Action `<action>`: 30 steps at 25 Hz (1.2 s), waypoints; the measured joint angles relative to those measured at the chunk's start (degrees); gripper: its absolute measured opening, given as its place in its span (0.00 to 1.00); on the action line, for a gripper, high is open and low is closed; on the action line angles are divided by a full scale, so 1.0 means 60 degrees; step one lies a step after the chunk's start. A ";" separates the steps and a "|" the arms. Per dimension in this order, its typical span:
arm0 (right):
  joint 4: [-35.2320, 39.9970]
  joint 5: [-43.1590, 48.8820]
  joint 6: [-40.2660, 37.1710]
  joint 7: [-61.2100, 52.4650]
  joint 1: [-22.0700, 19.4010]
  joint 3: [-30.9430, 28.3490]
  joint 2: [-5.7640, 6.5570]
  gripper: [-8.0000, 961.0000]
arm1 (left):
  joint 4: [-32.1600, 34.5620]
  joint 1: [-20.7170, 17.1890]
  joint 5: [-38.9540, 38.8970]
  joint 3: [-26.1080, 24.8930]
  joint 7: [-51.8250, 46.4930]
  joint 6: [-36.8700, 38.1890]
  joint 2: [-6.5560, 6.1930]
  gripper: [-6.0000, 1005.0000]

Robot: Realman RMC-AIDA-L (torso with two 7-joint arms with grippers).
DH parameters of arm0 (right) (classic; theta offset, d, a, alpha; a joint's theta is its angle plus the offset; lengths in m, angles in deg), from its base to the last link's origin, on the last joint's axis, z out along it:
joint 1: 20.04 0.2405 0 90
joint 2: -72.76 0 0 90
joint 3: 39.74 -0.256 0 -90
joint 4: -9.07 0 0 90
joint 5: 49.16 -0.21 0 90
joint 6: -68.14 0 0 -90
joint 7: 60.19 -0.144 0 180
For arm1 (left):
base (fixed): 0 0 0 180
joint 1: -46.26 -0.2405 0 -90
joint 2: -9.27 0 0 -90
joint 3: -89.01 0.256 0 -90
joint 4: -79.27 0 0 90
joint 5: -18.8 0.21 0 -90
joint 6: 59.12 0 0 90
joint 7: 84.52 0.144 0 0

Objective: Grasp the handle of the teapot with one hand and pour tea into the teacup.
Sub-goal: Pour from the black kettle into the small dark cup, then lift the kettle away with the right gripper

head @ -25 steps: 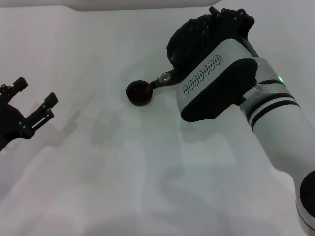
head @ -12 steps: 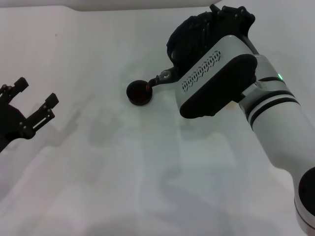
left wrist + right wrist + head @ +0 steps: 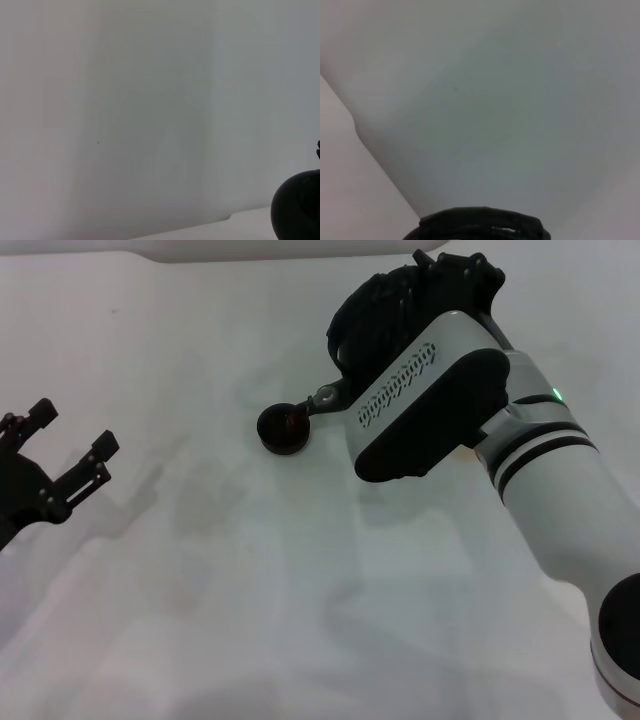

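The black teapot (image 3: 368, 322) hangs tilted in the air, mostly hidden behind my white right arm. Its spout with the pale cap (image 3: 325, 397) points down over the rim of the small dark teacup (image 3: 283, 428), which stands on the white table. My right gripper (image 3: 447, 272) is above the pot, shut on the handle; the handle shows as a black arc in the right wrist view (image 3: 480, 222). My left gripper (image 3: 72, 454) is open and empty at the far left, well away from the cup. The pot's round black body also shows in the left wrist view (image 3: 299, 206).
The white table (image 3: 250, 570) runs to a pale wall at the back. My right forearm (image 3: 540, 480) crosses the right side of the head view.
My right arm has shifted a little to the left with the teapot, and the spout has moved closer over the teacup. The cup and the left arm have not moved.
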 joint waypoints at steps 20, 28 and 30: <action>0.0008 -0.0107 0.0087 -0.0036 0.0106 0.0019 0.0001 0.12 | 0.0069 -0.0037 -0.0001 0.0000 0.0000 -0.0030 0.0000 0.84; -0.0280 -0.0034 0.0199 -0.0305 0.0007 -0.0040 0.0075 0.12 | 0.0091 -0.0074 -0.0001 0.0000 0.0010 -0.0038 -0.0004 0.84; -0.0414 0.0084 0.0231 -0.0378 -0.0063 -0.0063 0.0110 0.12 | 0.0097 -0.0083 0.0000 0.0000 0.0011 -0.0040 -0.0016 0.84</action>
